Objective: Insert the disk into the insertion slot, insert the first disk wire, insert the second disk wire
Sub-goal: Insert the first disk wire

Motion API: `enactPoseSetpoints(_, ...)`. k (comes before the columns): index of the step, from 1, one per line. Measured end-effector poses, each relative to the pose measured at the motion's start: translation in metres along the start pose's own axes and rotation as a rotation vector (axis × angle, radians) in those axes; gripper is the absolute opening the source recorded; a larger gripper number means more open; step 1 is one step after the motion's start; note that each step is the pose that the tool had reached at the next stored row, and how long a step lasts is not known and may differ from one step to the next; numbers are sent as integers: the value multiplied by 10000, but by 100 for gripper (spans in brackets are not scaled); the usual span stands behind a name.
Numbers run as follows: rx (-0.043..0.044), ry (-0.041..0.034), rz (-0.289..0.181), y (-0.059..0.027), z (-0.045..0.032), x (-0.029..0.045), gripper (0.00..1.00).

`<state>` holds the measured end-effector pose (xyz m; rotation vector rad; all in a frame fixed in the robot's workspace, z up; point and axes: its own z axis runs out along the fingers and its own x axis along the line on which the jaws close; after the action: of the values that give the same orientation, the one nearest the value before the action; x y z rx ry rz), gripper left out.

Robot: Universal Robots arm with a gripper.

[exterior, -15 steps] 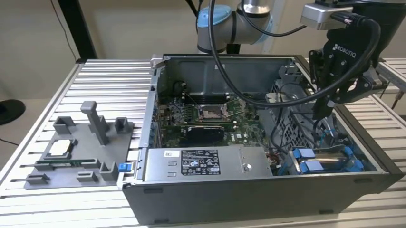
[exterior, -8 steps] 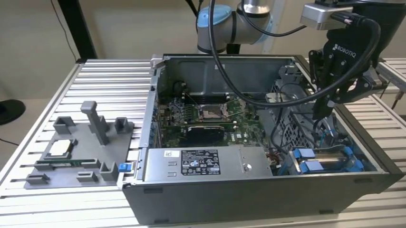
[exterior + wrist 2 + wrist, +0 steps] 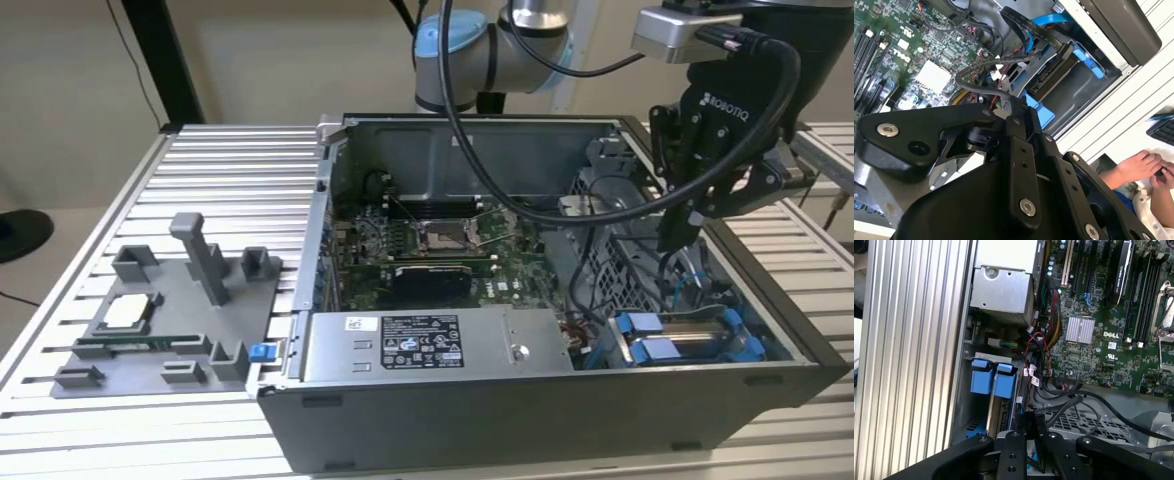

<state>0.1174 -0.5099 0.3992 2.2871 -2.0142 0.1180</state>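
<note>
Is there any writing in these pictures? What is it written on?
White letters on the gripper, up on its black body: a maker's name, left unquoted.
White letters on the green motherboard, in the first wrist view: another maker's name, left unquoted.
Black-and-white label on the grey power-supply box: print too small to read.
Little white tags hanging beside the motherboard: too small to read.

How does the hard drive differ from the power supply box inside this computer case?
The power supply box is larger than the hard drive. The box is plain grey with a black-and-white label; the drive sits in a bright blue frame. Both sit inside the case along the same wall.
</note>
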Motion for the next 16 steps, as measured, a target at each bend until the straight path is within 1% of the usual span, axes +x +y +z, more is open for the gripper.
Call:
enactPoseSetpoints(3, -1, -4, 8, -20, 4, 4, 0)
enactPoseSetpoints(12, -10, -3, 78, -140, 31, 35, 0)
enactPoseSetpoints(16, -28, -3, 218, -149, 49, 46, 0)
